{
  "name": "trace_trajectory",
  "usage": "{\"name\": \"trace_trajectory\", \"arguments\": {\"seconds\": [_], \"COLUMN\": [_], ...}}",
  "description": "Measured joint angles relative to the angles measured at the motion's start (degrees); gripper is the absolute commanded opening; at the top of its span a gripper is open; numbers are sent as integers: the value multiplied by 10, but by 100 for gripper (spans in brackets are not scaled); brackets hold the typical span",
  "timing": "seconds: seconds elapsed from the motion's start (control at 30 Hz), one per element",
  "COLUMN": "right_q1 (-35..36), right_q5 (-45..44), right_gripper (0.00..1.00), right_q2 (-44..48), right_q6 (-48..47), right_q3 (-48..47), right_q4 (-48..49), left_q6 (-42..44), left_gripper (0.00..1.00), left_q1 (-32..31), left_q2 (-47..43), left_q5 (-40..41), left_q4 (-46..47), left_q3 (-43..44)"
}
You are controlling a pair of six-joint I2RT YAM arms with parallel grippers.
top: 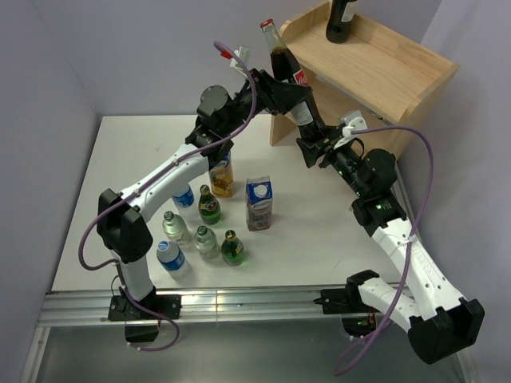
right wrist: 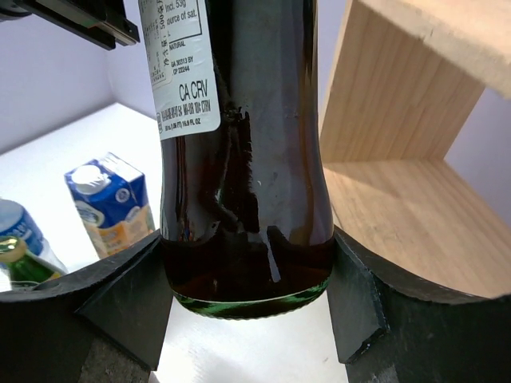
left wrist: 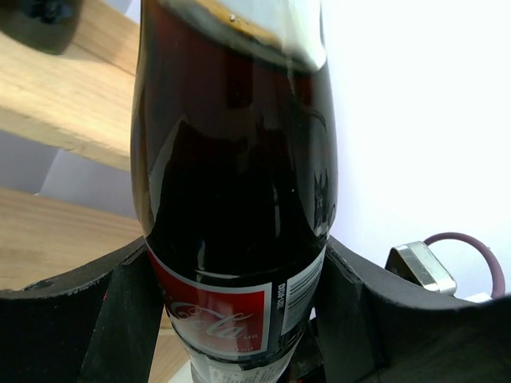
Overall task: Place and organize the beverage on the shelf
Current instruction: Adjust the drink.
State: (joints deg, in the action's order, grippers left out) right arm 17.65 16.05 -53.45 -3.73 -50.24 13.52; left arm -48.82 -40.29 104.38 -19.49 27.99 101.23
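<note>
A red-capped dark cola bottle (top: 282, 60) hangs tilted in the air just left of the wooden shelf (top: 391, 68). My left gripper (top: 275, 86) is shut on its labelled middle; the left wrist view shows the bottle (left wrist: 235, 175) filling the space between the fingers (left wrist: 120, 311). My right gripper (top: 313, 137) is shut on the bottle's base, which in the right wrist view (right wrist: 243, 159) sits between the pads (right wrist: 351, 295), above the table. A second dark bottle (top: 342, 20) stands on the shelf's top. The shelf's lower tier (right wrist: 415, 199) is bare where it shows.
On the table (top: 319, 239) stand a blue-topped juice carton (top: 259, 203), a second carton (top: 223, 177) under my left arm, two green bottles (top: 209, 206) (top: 232, 248) and several water bottles (top: 172, 259). Walls close in on both sides.
</note>
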Motion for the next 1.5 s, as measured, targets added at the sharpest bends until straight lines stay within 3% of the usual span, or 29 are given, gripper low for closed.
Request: {"name": "trace_trajectory", "arguments": {"seconds": [0.6,1.0,1.03,1.07,1.5], "right_q1": [7,11,11,11,7], "right_q5": [21,26,21,16,-40], "right_gripper": [70,77,87,91,92], "right_q2": [35,36,36,37,86], "right_q6": [26,58,64,71,83], "right_q3": [-12,-18,-21,-22,-23], "right_q4": [-27,-46,-54,-59,-99], "left_q6": [30,42,42,42,48], "left_gripper": [0,0,0,0,0], "left_q1": [-13,-21,-21,-21,-13], "left_q2": [-55,-83,-85,-87,-118], "left_q5": [4,46,50,56,110], "left_q4": [-10,-27,-25,-26,0], "left_q3": [-26,-53,-55,-56,-77]}}
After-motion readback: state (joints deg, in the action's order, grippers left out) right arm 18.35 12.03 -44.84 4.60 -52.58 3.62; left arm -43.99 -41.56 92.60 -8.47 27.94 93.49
